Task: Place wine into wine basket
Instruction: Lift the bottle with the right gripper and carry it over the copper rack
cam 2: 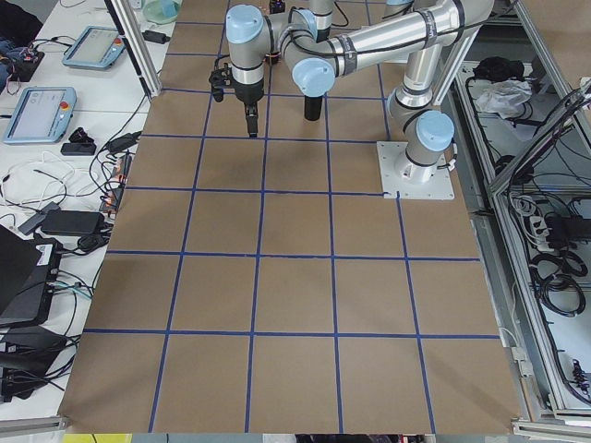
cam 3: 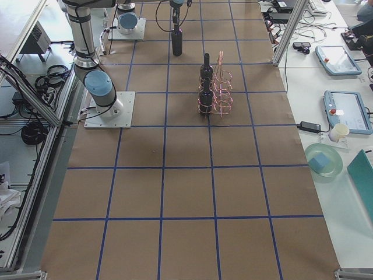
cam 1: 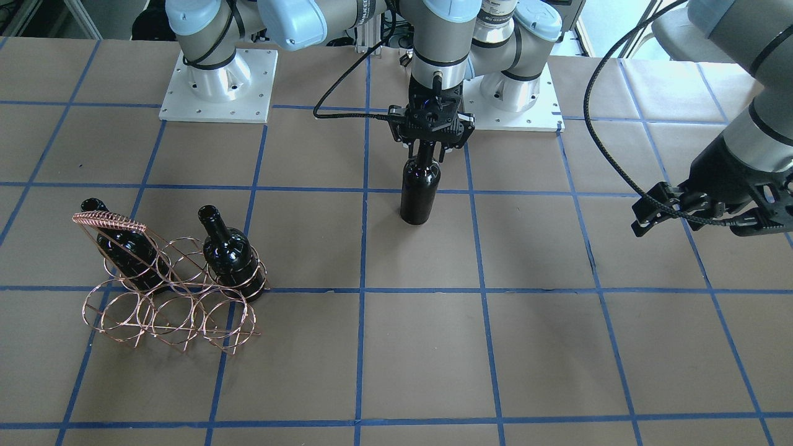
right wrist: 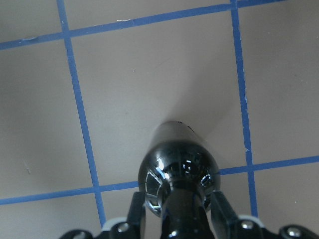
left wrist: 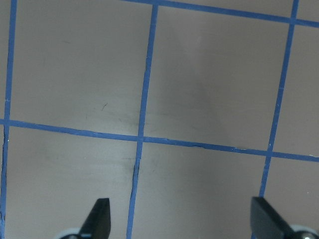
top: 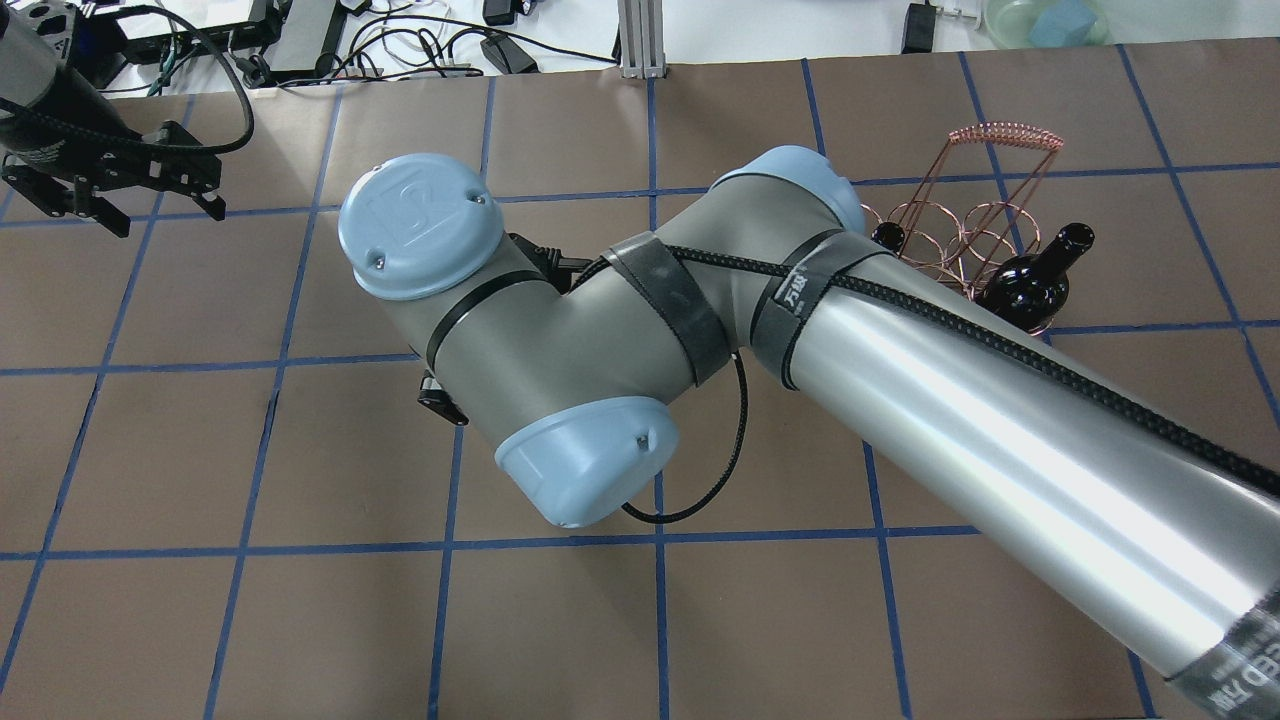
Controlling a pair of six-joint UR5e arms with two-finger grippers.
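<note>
The wine (cam 1: 420, 193) stands upright, with the right gripper (cam 1: 429, 148) closing on its neck from above; this is judged to suit straight lowering into a ring. It is found well apart from the wine basket (cam 1: 173, 297), on the left-arm side. Two end rings are taken by a second bottle (cam 1: 229, 254) and a third bottle (cam 1: 127, 248). The left gripper (left wrist: 182, 216) is parked farther off, jaws apart, empty. The wine's base is still on the table (cam 1: 557, 347).

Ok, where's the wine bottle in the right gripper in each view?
Front-facing: wine bottle, centre, upright.
Overhead: hidden under the right arm.
Exterior left: bottle, top centre.
Exterior right: bottle, top centre.
Left wrist: not in it.
Right wrist: bottle, bottom centre.
Landmark: right gripper around its neck.
</note>
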